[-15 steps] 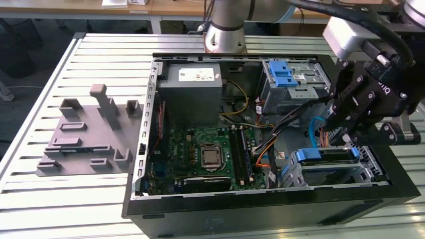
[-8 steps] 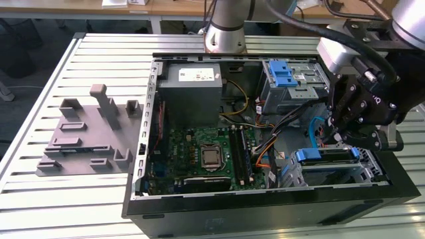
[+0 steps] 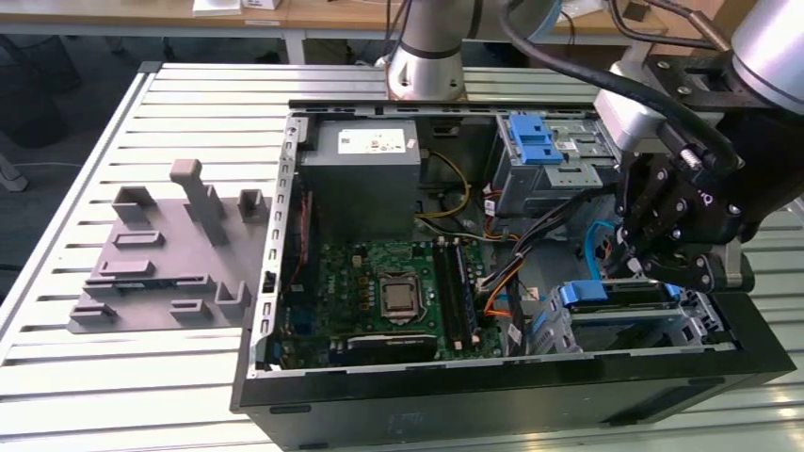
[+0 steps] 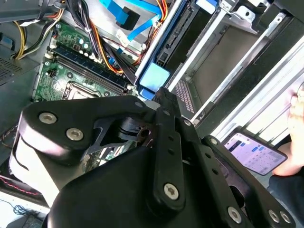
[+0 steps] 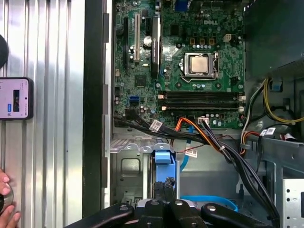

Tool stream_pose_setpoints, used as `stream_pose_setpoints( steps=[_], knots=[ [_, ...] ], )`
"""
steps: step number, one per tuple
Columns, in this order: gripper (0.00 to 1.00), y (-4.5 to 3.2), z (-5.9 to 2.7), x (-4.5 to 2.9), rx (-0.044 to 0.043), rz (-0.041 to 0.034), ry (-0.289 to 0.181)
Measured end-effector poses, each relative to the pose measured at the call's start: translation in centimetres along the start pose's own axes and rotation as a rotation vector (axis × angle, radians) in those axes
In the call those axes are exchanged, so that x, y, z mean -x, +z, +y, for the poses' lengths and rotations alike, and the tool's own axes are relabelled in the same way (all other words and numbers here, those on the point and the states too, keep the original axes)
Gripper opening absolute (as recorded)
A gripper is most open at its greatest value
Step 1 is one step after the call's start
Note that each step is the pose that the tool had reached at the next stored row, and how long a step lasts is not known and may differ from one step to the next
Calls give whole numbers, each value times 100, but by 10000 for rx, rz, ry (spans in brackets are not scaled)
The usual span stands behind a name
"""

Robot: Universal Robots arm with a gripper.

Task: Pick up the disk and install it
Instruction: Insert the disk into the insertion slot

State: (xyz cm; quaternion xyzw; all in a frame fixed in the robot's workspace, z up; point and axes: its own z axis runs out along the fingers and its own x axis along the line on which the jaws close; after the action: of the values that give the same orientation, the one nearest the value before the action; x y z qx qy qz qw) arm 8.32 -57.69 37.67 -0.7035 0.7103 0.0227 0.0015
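The disk [image 3: 619, 294], silver-grey in a blue plastic bracket, stands on edge in the lower drive cage at the front corner of the open computer case [image 3: 292, 188], on the exterior view's right. My gripper [image 3: 658, 273] hangs right over it with its fingers drawn together. In the first wrist view the gripper [image 5: 164, 186] meets the edge of the disk's blue bracket [image 5: 161, 156]; I cannot tell whether anything is pinched. In the second wrist view the bracket's blue tab [image 4: 153, 76] shows just past the gripper [image 4: 162, 93].
A grey power supply [image 3: 364, 165], green motherboard [image 3: 390, 292] and cable bundles [image 3: 503, 273] fill the case. A silver cage with a blue latch [image 3: 538, 141] sits behind the gripper. A grey fixture [image 3: 164, 254] lies on the slatted table. A phone [image 5: 14, 98] and a person's hand [image 5: 4, 209] are beside the case.
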Motion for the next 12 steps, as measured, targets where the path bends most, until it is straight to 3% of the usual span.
stream_pose_setpoints(
  steps=[12],
  knots=[
    [11, 150, -5, -5, 2, -14, -3]
  ],
)
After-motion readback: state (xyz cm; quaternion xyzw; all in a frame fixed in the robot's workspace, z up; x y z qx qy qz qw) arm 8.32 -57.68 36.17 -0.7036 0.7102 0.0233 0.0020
